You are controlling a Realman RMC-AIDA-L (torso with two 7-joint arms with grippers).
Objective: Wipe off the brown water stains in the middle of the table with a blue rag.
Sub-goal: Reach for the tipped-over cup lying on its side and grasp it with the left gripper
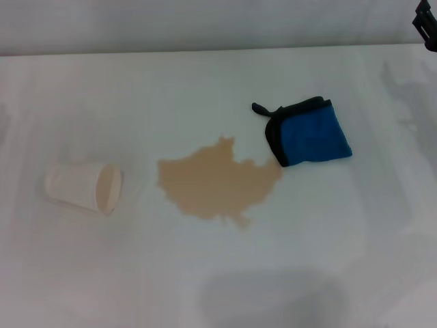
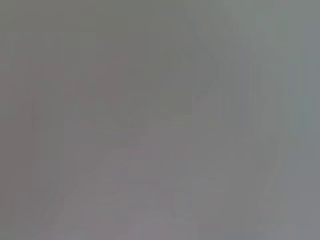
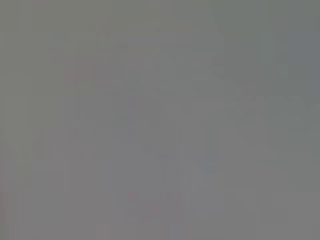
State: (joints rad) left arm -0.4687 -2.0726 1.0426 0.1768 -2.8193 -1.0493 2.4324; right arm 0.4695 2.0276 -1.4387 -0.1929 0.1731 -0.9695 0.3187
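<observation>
The brown water stains (image 1: 215,181) form a tan puddle with ragged edges in the middle of the white table (image 1: 218,273). The blue rag (image 1: 311,133), folded, with black edging and a black loop tab, lies flat just right of and behind the puddle, its near corner touching the puddle's right edge. A dark bit of my right arm's gripper (image 1: 427,24) shows at the top right corner, far from the rag. My left gripper is out of view. Both wrist views show only plain grey.
A white paper cup (image 1: 85,188) lies on its side at the left of the puddle, its mouth facing right. The table's far edge runs along the top of the head view.
</observation>
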